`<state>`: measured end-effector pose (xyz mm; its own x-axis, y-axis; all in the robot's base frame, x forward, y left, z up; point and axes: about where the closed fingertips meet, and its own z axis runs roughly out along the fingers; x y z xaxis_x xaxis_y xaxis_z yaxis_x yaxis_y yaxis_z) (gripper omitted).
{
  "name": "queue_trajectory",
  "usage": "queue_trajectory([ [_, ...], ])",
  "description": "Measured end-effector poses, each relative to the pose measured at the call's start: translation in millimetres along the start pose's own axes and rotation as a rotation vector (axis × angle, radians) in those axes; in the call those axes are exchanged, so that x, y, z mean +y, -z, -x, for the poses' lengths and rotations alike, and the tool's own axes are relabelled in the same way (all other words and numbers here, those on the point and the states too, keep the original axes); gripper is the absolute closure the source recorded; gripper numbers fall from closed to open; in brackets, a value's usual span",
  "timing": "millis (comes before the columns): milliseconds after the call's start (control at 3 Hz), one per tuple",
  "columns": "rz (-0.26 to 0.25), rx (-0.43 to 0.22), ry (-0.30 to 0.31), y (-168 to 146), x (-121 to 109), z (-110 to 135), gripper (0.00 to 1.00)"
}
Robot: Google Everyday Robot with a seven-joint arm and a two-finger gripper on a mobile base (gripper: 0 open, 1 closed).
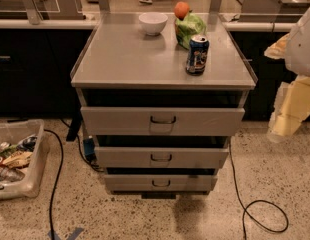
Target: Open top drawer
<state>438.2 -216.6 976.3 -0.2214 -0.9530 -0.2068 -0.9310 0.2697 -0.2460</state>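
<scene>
The robot's cream-coloured gripper [289, 111] hangs well to the right of the wide grey metal top drawer [120, 121], apart from it. This looks like the approach: next it must reach the small dark wire handle [162, 120] at the drawer's centre and pull. The frame edge cuts the arm off, but the gripper is fully open.

Grey top drawer [120, 121], white bowl [153, 23], blue can [197, 54], speckled beige floor [145, 216] — cream gripper [289, 115] at right edge.
</scene>
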Motion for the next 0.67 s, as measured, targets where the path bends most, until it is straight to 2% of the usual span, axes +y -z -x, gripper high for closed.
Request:
queue_trajectory([
  [333, -0.001, -0.013, 0.006, -1.2, 0.8, 3.3, 0.00],
  [667, 0.043, -0.103, -0.027, -23.3, -2.1, 7.9, 0.00],
])
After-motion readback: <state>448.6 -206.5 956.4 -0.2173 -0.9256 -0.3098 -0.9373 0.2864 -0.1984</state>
